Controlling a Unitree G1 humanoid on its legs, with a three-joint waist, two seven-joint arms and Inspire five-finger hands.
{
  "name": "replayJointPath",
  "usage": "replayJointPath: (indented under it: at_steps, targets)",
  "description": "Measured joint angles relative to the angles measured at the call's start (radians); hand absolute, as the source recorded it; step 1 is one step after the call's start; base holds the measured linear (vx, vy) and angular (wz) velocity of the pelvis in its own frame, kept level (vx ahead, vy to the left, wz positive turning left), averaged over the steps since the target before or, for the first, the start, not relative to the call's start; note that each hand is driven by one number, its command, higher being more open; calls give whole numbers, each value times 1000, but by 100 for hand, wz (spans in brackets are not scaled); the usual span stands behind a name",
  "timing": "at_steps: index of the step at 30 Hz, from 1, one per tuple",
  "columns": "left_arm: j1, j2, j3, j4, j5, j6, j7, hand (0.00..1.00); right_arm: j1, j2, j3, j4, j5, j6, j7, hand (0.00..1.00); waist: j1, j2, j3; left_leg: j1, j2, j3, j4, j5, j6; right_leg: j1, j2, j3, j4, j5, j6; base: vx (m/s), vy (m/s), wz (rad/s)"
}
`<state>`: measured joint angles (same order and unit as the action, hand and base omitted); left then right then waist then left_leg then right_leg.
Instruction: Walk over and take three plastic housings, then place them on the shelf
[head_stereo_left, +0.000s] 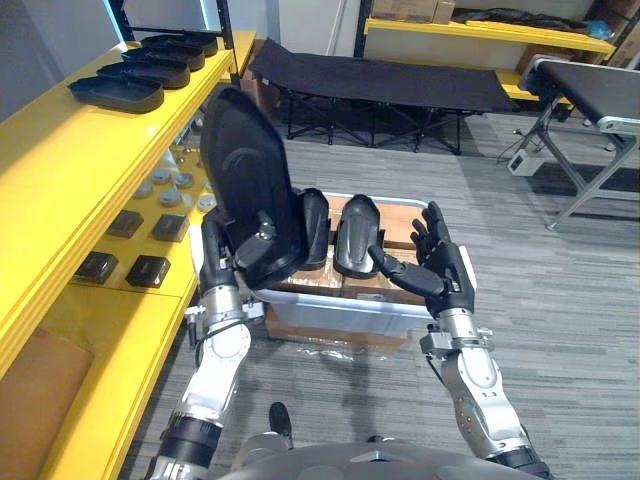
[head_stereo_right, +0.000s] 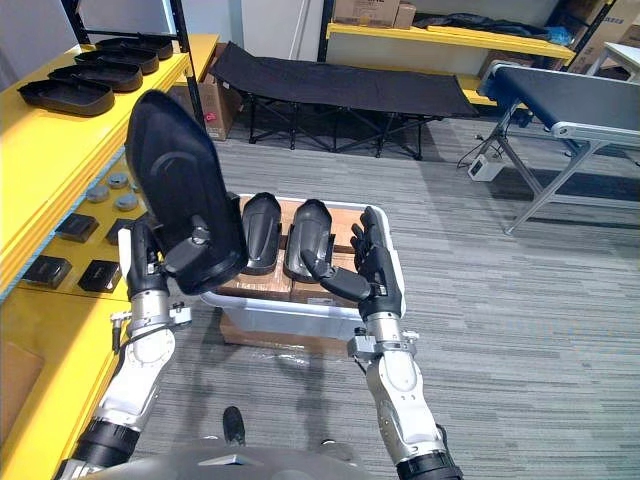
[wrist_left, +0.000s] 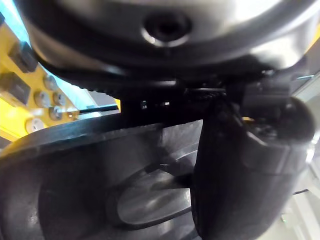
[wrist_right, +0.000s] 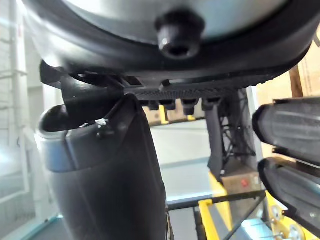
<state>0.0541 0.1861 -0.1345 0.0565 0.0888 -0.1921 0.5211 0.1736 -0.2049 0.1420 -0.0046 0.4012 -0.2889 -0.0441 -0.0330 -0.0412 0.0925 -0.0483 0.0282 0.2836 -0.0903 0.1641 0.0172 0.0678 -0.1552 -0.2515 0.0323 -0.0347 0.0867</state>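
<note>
**One housing in the hand, two in the bin, placing not yet done**

The left hand (head_stereo_left: 218, 262) has its fingers curled round the lower end of a large black oval plastic housing (head_stereo_left: 243, 165). It holds the housing in the air, above the near left corner of a shallow white plastic bin (head_stereo_left: 340, 303) and near the yellow metal shelf (head_stereo_left: 60, 170). The long axis of the housing stands almost upright and leans a little toward the shelf. Its broad rounded end points up, and the face with the round recess is turned to the robot.

Two more black housings, one (head_stereo_left: 315, 225) and another (head_stereo_left: 357, 235), lie in the bin, on top of brown cardboard boxes (head_stereo_left: 395, 225). The right hand (head_stereo_left: 440, 265) is wide, with its fingers straight and pointing forward. Its thumb is stretched above the near end of the nearer housing, clear of it, and it grips nothing.

By my judgement the walk is finished and the first housing is taken. The two in the bin are not yet taken, and no placing is done with this one.

A row of black housings (head_stereo_left: 117, 93) lies flat on the top board of the shelf. I cannot tell whether any of them counts for this task. To lie as they do, the held housing would need to turn from upright to flat.
</note>
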Motion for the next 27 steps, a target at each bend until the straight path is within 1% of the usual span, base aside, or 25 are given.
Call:
replayJointPath:
  at_steps: [3,6,9,12,14,15,18,22,24,25,26,27]
  targets:
    - [53,0,14,0,-5,-6,-9,0,62,1,-48,2,8,26,38,100,-2,7,-4,-12,-2,12,0,-1,1,-17,-1,13,0,1,-1,24,21,-7]
    - [95,-1,18,0,-26,-22,-15,0,112,3,-84,30,6,33,39,100,-10,15,-9,-12,-2,15,0,-2,3,-19,-2,15,0,1,-1,41,6,-4]
    - [124,-13,29,0,-55,-54,-25,0,127,3,-120,76,-42,46,19,100,-20,26,-16,-12,1,15,0,-3,2,-20,0,15,0,1,-1,32,-5,-2]
    - [133,-23,32,-4,-87,-69,-25,0,128,3,-132,88,-41,59,7,100,-24,39,-23,-12,2,15,0,-4,1,-20,1,15,-2,1,-1,20,-2,-2]
    - [156,-27,32,-39,-102,-71,-28,0,127,4,-130,88,-44,59,-5,100,-23,45,-27,-12,2,14,0,-4,0,-19,1,13,-4,1,-1,39,1,1]
    - [167,-35,35,-70,-128,-71,-28,0,126,7,-128,88,-43,60,-15,100,-18,45,-27,-12,2,11,0,-4,0,-17,1,11,-6,1,-1,36,0,7]
    - [199,-59,55,-142,-131,-74,-27,0,123,15,-118,88,-42,61,-39,100,-2,45,-27,-16,-2,-6,0,-4,0,-8,1,-6,-13,1,-1,36,3,16]
    - [238,-73,110,-241,-131,-80,-28,0,89,26,-72,88,-43,69,-70,100,16,46,-26,-25,-13,-65,0,1,-5,17,1,-66,-17,-5,-3,38,-1,42]
    - [267,-97,160,-310,-160,-89,-61,0,41,34,-55,102,-60,69,-96,100,44,49,-26,-39,-19,-106,0,13,-2,26,1,-110,-17,-8,-2,30,-5,49]
    - [272,-100,165,-319,-164,-90,-64,0,33,35,-54,106,-67,69,-98,100,49,49,-26,-40,-20,-110,0,14,-2,27,1,-114,-17,-8,-2,15,4,39]
    - [283,-113,184,-342,-168,-91,-74,0,12,40,-53,118,-83,69,-108,100,64,49,-26,-44,-22,-123,0,17,-1,31,1,-128,-18,-8,-2,10,7,33]
    - [295,-115,198,-352,-178,-92,-84,0,-2,45,-51,122,-83,72,-116,100,70,50,-26,-46,-25,-136,0,20,-2,38,1,-138,-18,-9,-3,13,14,45]
